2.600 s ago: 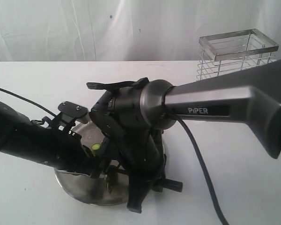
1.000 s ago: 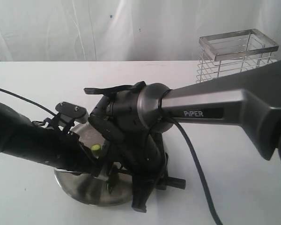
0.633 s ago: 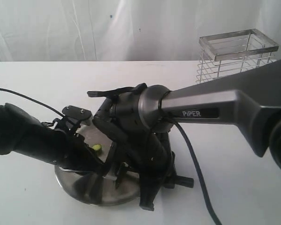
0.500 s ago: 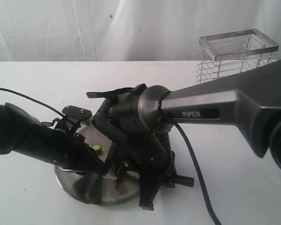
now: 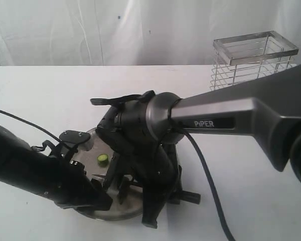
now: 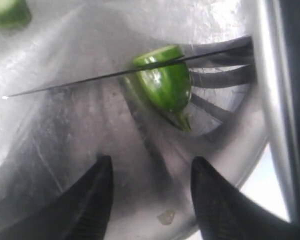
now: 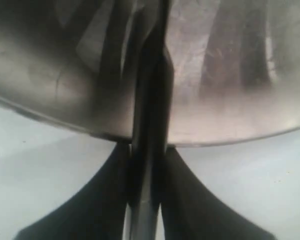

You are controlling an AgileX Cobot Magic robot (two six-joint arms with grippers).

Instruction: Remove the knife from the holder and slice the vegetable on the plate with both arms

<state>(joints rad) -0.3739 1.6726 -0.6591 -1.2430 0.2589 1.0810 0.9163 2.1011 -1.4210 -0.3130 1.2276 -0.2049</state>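
At the plate's left edge the left arm (image 5: 30, 173) lies low over the counter (image 5: 40, 95). Its jaws are spread wide and empty above the plate (image 5: 115, 215), just short of the vegetable (image 6: 165, 82) and not touching it. A small cut slice (image 5: 102, 158) lies apart on the plate's far-left part. The vegetable's main piece sits inside the plate near the rim, with its stem toward the left jaws. The knife (image 6: 90, 79) crosses the end away from the stem; whether it rests on the skin or has bitten in cannot be told. From the plate's right the right arm (image 5: 231, 113) reaches in, its jaws clamped on the knife's black handle at the rim.

The step in hand looks like another slice. The glossy piece would likely skid on the steel, so the left jaws should first pinch the stem end, clear of the blade. The knife should then go straight down, edge upright. The holder (image 5: 253, 57) stands well beyond the plate's right.
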